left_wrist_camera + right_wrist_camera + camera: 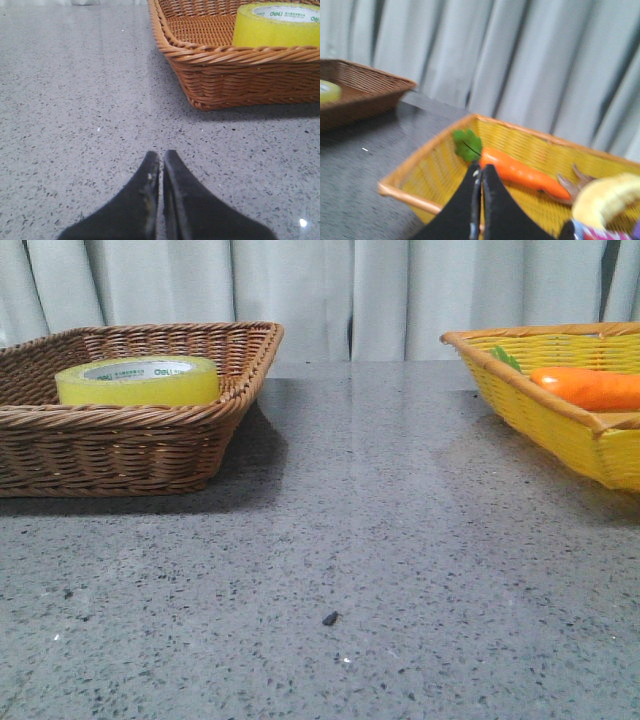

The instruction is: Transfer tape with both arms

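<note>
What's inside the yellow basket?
The yellow woven basket holds an orange carrot with a green leafy top, a pale yellow banana-like thing and a brown piece beside it. The right pincer covers part of the basket, so more may be hidden.

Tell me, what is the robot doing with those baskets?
Nothing is being held yet. The yellow tape lies in the brown basket. The left gripper is shut over the bare table near that basket. The right gripper is shut too, in front of the yellow basket holding a carrot.
</note>
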